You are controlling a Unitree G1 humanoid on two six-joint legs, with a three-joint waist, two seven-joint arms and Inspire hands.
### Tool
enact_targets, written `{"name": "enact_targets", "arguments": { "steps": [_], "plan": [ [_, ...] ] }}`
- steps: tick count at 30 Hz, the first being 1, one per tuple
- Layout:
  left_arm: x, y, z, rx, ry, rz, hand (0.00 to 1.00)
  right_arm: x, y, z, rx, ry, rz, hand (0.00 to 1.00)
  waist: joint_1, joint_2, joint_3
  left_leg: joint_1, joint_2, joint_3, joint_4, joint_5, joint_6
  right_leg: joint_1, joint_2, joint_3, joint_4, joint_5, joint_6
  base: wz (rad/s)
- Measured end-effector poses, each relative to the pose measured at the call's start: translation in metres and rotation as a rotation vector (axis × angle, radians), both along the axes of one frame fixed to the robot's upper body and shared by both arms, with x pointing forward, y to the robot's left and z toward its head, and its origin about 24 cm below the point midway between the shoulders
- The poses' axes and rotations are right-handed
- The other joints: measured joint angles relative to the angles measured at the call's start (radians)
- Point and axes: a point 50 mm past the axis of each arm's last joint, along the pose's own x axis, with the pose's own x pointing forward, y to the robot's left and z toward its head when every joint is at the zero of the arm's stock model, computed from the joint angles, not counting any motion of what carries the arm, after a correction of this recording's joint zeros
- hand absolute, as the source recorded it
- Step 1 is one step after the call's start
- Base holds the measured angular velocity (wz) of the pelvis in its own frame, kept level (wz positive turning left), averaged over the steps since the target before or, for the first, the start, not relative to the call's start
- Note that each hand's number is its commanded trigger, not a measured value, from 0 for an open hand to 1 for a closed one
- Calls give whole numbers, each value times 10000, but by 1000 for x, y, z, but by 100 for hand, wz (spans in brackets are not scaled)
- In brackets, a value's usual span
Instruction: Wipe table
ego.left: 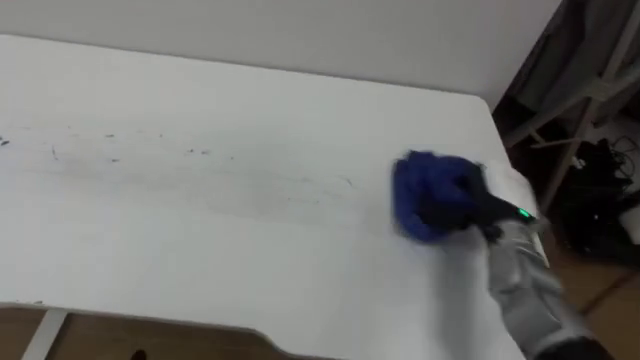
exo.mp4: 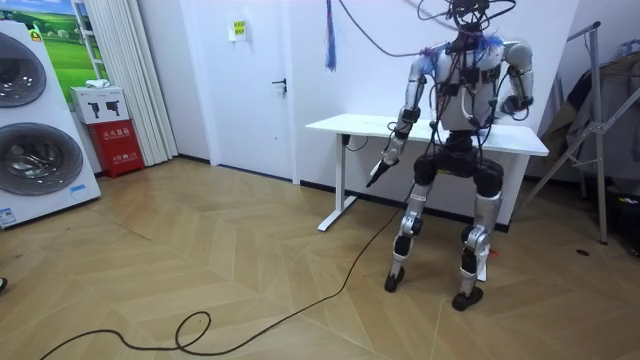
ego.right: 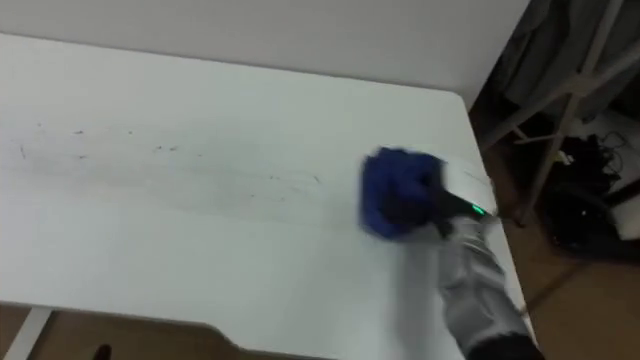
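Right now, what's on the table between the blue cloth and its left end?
Faint dark marks in a streak across the white table; nothing else lies left of the blue cloth. Both eye views show it.

Two white washing machines [exo.mp4: 30, 150] are stacked at the room view's left edge. Beside them a red box [exo.mp4: 118, 146] sits on the wood floor [exo.mp4: 200, 270] with a white box [exo.mp4: 98, 103] on top and pale vertical blinds [exo.mp4: 120, 60] behind. A white door [exo.mp4: 250, 80] is shut in the back wall, and past the right edge of the table [exo.mp4: 345, 122] a grey metal stand [exo.mp4: 598, 120] rises from the floor, dark clutter [ego.left: 600, 190] at its foot.
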Motion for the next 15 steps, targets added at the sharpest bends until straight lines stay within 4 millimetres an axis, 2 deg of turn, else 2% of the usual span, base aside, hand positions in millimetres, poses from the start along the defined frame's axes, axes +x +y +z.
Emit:
{"name": "enact_targets", "arguments": {
  "steps": [1, 2, 4, 6, 8, 9, 10, 12, 13, 14, 15],
  "plan": [
    [5, -3, 1, -49, -123, -91, 0, 4, 22, 6, 8, -94, 799, 100, 213, -48, 5, -232, 2, -369, 118, 10, -13, 21, -5, -185, -18, -50, 0, 68],
    [7, -5, 1, -72, -174, -178, 0, 3, 34, 8, 91, -56, 1303, 100, 482, -89, -12, -354, -5, -583, 147, 49, 35, 46, -18, -372, -95, -56, 9, 62],
    [-5, -3, 0, -44, 157, -25, 0, -1, 37, 2, 198, 262, 1507, 100, 773, -131, -1, -379, -17, -766, 189, 75, 42, 156, -33, -569, -173, -74, 43, 36],
    [-20, -2, -1, 2, 606, 184, 0, -9, 28, -9, 459, 586, 1063, 100, 751, -158, 8, -363, -24, -928, 195, 74, 43, 337, -75, -895, -175, -135, 134, 39],
    [-38, -2, -3, -40, 1054, 328, 0, -25, 15, -26, 1001, 669, 585, 100, 404, -85, 55, -187, -72, -965, 194, 75, 46, 796, -136, -1169, -375, -212, 249, 42],
    [-43, -2, -3, -43, 1151, 358, 0, -31, 12, -31, 1169, 713, 437, 100, 249, -64, 47, -166, -98, -969, 209, 76, 47, 925, -170, -1273, -417, -241, 288, 58],
    [-47, -1, -3, -11, 1243, 367, 0, -42, 2, -40, 1498, 718, -2, 100, -141, -43, 38, -145, -156, -966, 219, 76, 54, 1105, -222, -1414, -551, -304, 372, 54],
    [-49, 1, -3, 91, 1312, 295, 0, -60, -17, -50, 1925, 554, -782, 100, -404, 20, 31, -10, -235, -938, 207, 87, 75, 1264, -284, -1382, -578, -371, 435, 33],
    [-51, 5, -1, 287, 1344, 278, 0, -74, -32, -58, 2175, 466, -1539, 100, -732, 51, 7, 6, -305, -935, 210, 89, 90, 1404, -330, -1345, -637, -415, 502, 17],
    [-51, 9, 1, 505, 1301, 233, 0, -88, -49, -64, 2247, 304, -2329, 100, -906, 85, -26, 79, -360, -917, 199, 88, 143, 1459, -376, -1294, -637, -432, 530, 14],
    [-52, 11, 1, 594, 1266, 295, 0, -95, -58, -66, 2268, 239, -2681, 100, -941, 103, -37, 109, -376, -880, 196, 81, 159, 1476, -388, -1232, -634, -435, 537, -4]
  ]
}}
